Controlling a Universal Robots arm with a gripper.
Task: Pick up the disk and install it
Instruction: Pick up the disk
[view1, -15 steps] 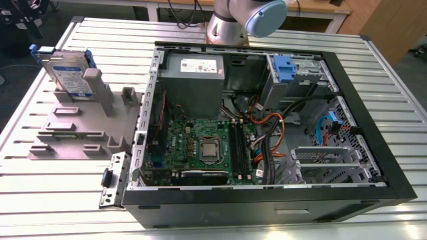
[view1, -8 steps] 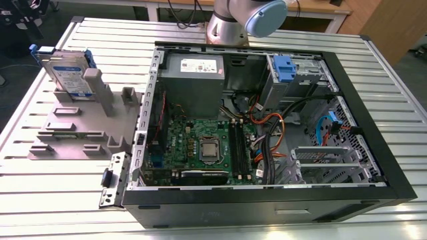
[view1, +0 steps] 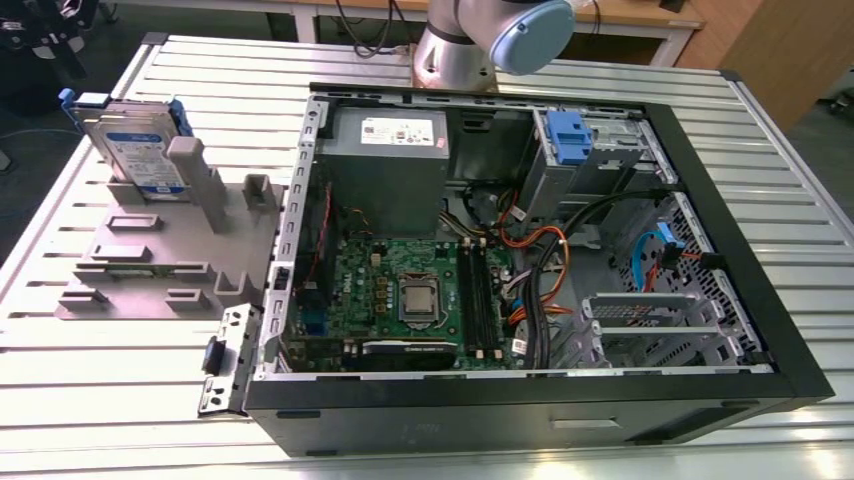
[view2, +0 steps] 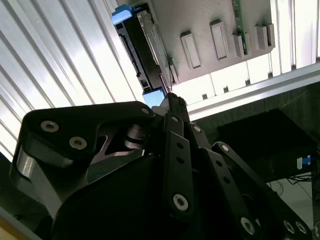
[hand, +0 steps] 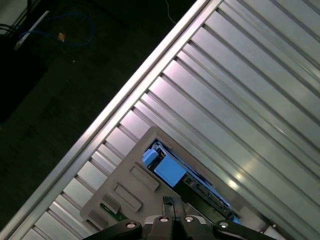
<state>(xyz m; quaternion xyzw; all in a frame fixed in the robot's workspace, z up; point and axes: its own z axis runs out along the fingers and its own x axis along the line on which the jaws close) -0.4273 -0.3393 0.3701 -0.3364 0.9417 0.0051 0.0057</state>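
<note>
The disk (view1: 134, 150) stands on edge in a slot at the far end of a grey holder (view1: 147, 250), at the exterior view's left. It is silver with a white-and-blue label and a bright blue carrier. In both wrist views I look down on its thin edge (view2: 145, 45) (hand: 172, 172) and the blue carrier ends. My gripper (hand: 169, 202) hangs a short way above the disk, apart from it. Its fingertips (view2: 170, 100) are shut together with nothing between them. The gripper's black body (view1: 40, 40) appears at the exterior view's top left corner.
An open computer case (view1: 747, 290) lies on the ribbed metal table (view1: 80, 400), with motherboard, cables and a grey power supply (view1: 387, 150) inside. A blue clip (view1: 567, 135) sits at the drive bay in the case's far corner. The table edge (hand: 125, 95) runs close to the holder.
</note>
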